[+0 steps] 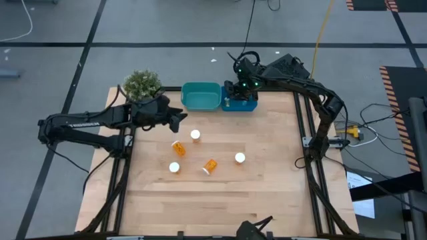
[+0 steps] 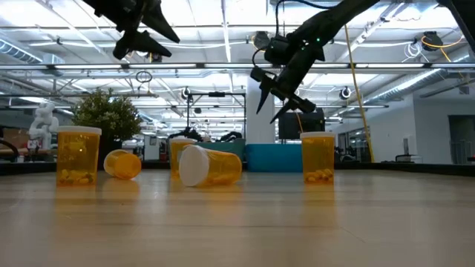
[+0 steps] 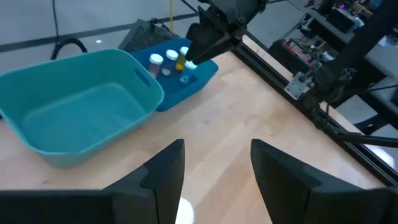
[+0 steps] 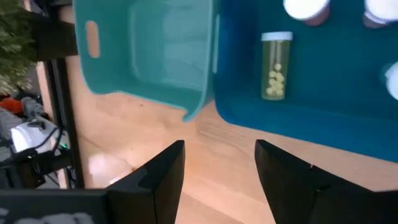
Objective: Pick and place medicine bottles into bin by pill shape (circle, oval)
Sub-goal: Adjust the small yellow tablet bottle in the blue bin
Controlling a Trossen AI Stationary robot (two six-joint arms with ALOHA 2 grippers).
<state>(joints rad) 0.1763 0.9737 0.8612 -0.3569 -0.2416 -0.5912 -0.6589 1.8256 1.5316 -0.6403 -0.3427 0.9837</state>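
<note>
The table [image 2: 237,222] is taken first, wood top, five medicine bottles [image 1: 210,166] loose on it mid-table: three upright, two on their sides. At the far edge the teal tub [image 1: 201,95] and the blue tub [image 1: 239,103] are set touching, side by side; no bottle is seen in the teal one, and several are seen in the blue one, including a lying bottle [image 4: 277,65] with small pale pills. The right gripper [image 4: 217,180] is held over the near wall of the blue tub, fingers parted, nothing gripped. The left gripper [image 3: 214,180] is hung above the table just beside the teal tub, fingers also parted and empty, with a white cap [image 3: 183,211] glimpsed below between them, judged to be the upright bottle [image 1: 195,135] nearest the tubs. Risks, as judged: the two arms are close at the tubs, so a clash could be caused if both are moved there together; the upright bottle could be tipped by an off-centre descent; the lying bottles could be rolled away by a finger nudge; pill shape is hard to read, so a wrong tub could be picked.
</note>
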